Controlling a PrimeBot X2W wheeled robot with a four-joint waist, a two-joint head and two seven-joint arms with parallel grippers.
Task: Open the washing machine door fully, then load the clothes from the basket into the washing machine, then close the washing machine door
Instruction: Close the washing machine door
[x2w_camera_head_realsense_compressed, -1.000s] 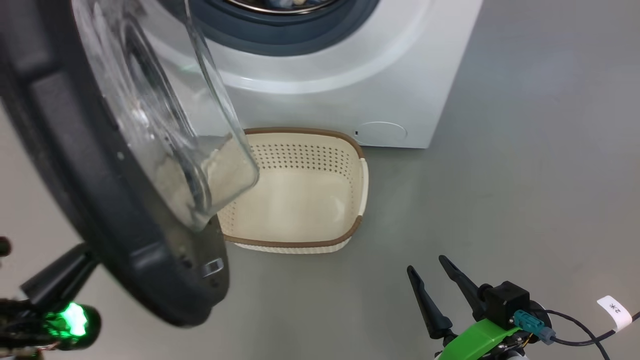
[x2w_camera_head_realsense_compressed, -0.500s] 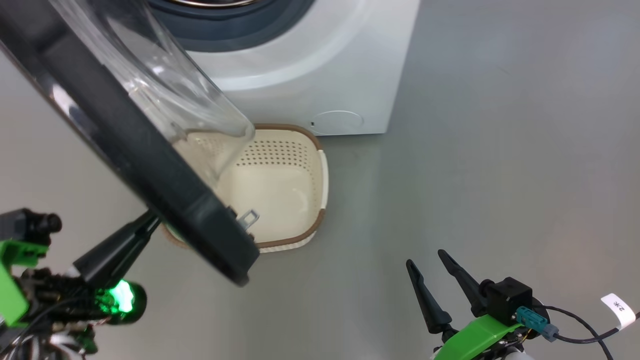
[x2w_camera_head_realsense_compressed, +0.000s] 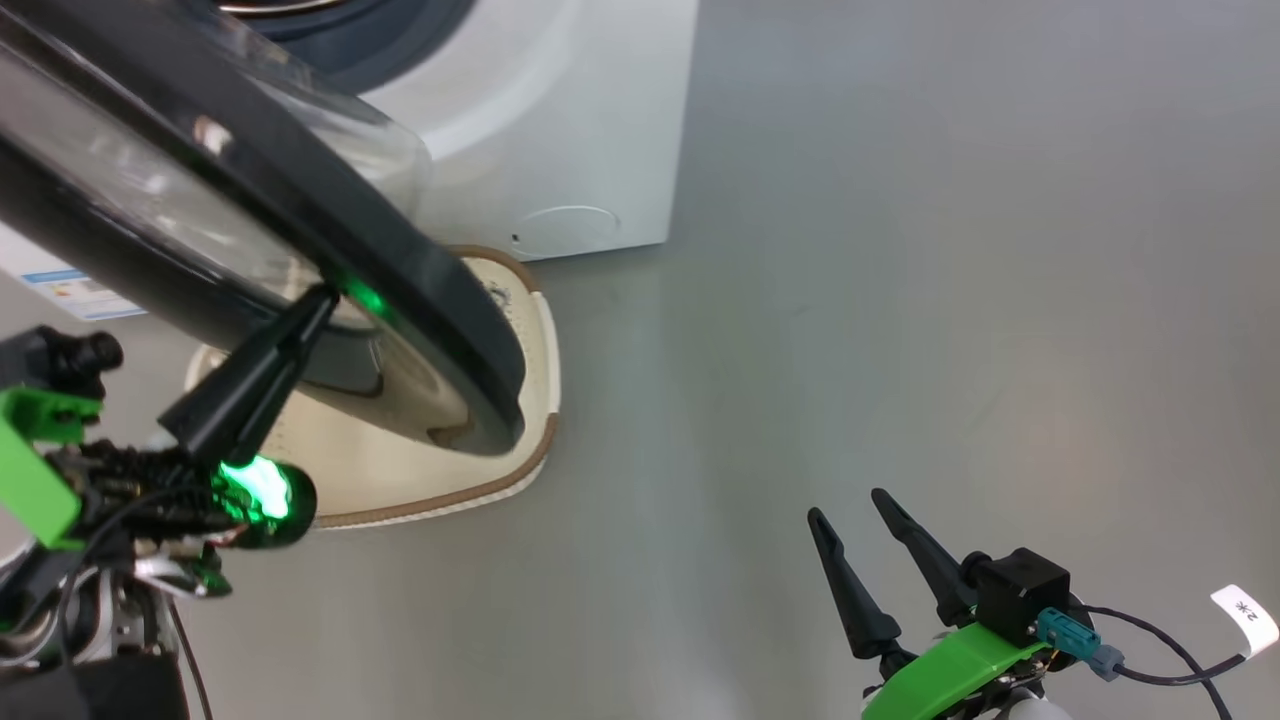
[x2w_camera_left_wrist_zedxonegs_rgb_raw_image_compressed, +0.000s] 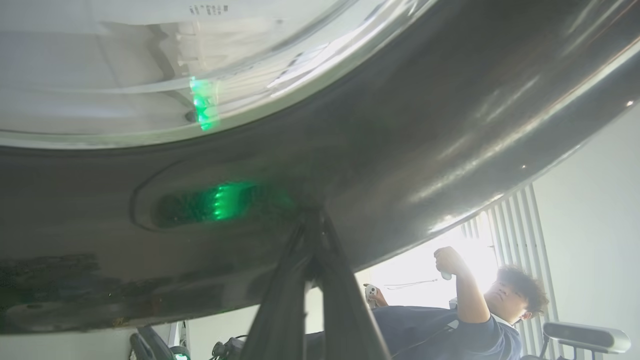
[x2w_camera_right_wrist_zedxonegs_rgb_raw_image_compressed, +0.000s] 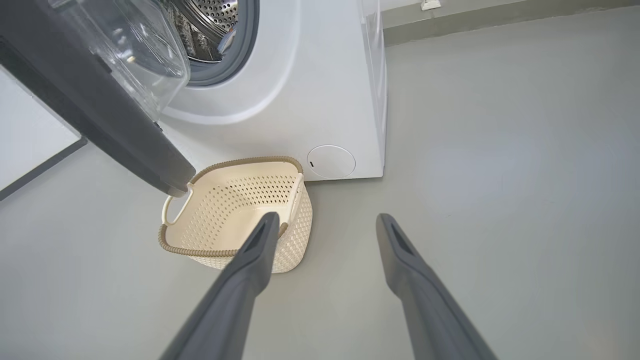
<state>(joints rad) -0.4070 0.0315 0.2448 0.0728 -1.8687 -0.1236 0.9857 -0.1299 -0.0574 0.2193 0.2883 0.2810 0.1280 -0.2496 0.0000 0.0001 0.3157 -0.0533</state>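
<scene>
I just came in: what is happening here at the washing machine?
The robot's left gripper, shut, presses its tips against the black rim of the washing machine door, which stands partly open. The basket in front of the washing machine is empty. The right gripper hangs open above the floor.

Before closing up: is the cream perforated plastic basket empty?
Empty: the cream perforated plastic basket has a bare floor and bare walls, nothing lying inside.

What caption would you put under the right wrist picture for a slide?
Open right gripper faces the empty cream perforated basket before the white front-loading washing machine, its black-rimmed glass door open.
</scene>
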